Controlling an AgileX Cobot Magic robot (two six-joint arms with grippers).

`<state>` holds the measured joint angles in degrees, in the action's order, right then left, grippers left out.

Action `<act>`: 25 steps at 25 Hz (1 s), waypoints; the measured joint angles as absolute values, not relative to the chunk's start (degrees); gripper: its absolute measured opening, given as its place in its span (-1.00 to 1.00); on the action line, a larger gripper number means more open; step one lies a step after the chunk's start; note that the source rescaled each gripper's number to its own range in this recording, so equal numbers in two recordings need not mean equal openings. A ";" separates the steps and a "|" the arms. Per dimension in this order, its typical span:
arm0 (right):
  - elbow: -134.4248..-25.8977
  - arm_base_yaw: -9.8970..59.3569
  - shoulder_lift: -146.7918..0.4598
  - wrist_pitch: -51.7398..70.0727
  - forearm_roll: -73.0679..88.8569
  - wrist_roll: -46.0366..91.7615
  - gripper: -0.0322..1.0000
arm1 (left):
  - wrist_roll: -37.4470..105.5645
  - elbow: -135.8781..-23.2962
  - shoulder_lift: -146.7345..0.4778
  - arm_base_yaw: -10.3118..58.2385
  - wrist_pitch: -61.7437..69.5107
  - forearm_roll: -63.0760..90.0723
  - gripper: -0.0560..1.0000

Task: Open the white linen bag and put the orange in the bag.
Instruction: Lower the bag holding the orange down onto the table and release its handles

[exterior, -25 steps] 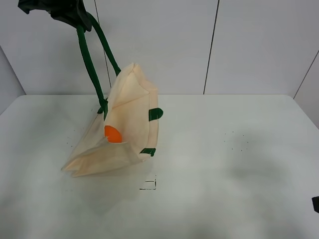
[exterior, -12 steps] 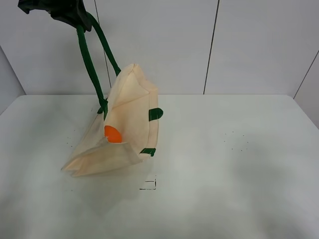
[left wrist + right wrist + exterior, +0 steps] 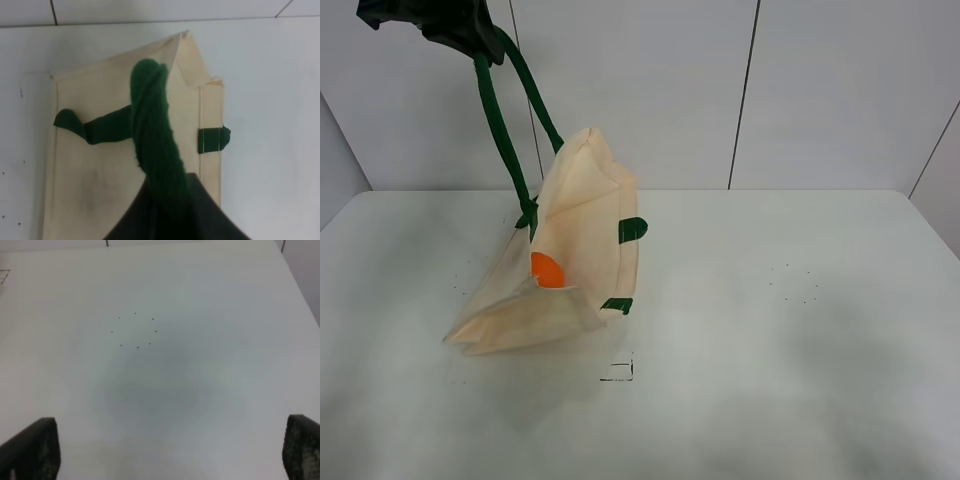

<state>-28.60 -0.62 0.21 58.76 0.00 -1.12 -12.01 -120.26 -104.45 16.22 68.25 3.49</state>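
Observation:
The white linen bag (image 3: 575, 255) hangs by its dark green handles (image 3: 500, 110) from my left gripper (image 3: 470, 35), high at the upper left, its bottom resting on the table. The gripper is shut on the handles. The orange (image 3: 546, 270) shows inside the bag's open mouth. In the left wrist view the twisted green handle (image 3: 152, 135) runs from the gripper down to the bag (image 3: 100, 165); the orange is hidden there. My right gripper (image 3: 165, 452) is open over bare table, far from the bag; it is out of the high view.
The white table (image 3: 770, 330) has a small black square mark (image 3: 618, 371) in front of the bag and a ring of small dots (image 3: 795, 282) at the right, also in the right wrist view (image 3: 135, 331). A panelled wall stands behind.
The right gripper's tip, seen at the lower right edge one second ago, has left the high view. The bag and left gripper have hardly moved.

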 joint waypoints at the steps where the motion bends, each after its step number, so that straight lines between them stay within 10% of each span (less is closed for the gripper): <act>1: -28.60 -0.62 0.21 58.76 0.00 -1.12 0.96 | -12.01 -119.78 -104.72 16.22 68.25 3.56 -0.89; 15: -28.60 -0.62 0.21 58.76 0.48 -1.12 0.96 | -7.39 -112.86 -122.37 16.22 62.78 13.60 -0.87; 18: -28.60 -0.62 0.21 58.76 0.48 -1.12 0.96 | -6.03 -112.86 -123.73 16.22 62.65 13.83 -0.55; 22: -28.60 -0.62 0.21 58.76 0.48 -1.12 0.96 | -5.42 -112.86 -123.80 16.22 62.40 14.16 0.35; 25: -28.60 -0.62 0.21 58.76 0.48 -1.12 0.96 | -5.37 -112.86 -123.80 16.22 62.46 13.15 0.56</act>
<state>-28.60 -0.62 0.21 58.76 0.48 -1.12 -5.37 -112.86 -123.80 16.22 62.46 13.15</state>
